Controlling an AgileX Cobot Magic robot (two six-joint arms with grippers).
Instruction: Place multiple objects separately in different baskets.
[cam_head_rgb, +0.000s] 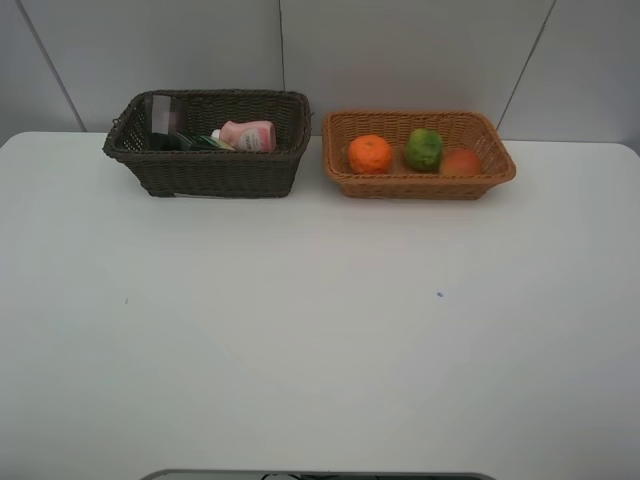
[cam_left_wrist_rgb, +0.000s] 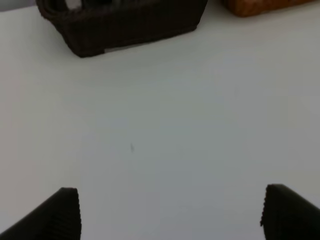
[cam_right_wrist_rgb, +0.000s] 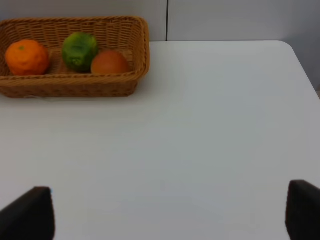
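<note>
— Where do your pincers stand?

— My left gripper (cam_left_wrist_rgb: 170, 212) hangs over bare white table (cam_head_rgb: 320, 340), its two dark fingers (cam_left_wrist_rgb: 55, 215) spread wide with nothing between them. My right gripper (cam_right_wrist_rgb: 170, 212) is the same: fingertips (cam_right_wrist_rgb: 30, 212) far apart, pinching nothing, above the table on its own side.

— And the things to be sorted?

— All lie in the baskets at the far edge. The dark brown basket (cam_head_rgb: 210, 172) sits on the left; inside it I see the pink white-capped bottle (cam_head_rgb: 248, 135) lying on its side, a translucent mauve cup (cam_head_rgb: 163, 115) upright in the far left corner, and something dark and green beside the bottle that I cannot make out clearly. The light tan basket (cam_head_rgb: 420, 185) sits just beside it on the right, the two apart by a narrow gap. It holds the orange tangerine (cam_head_rgb: 370, 154) at the left, the green round fruit (cam_head_rgb: 423, 149) in the middle and the orange-yellow peach (cam_head_rgb: 461, 162) right of that, touching the green one or nearly so.
</note>
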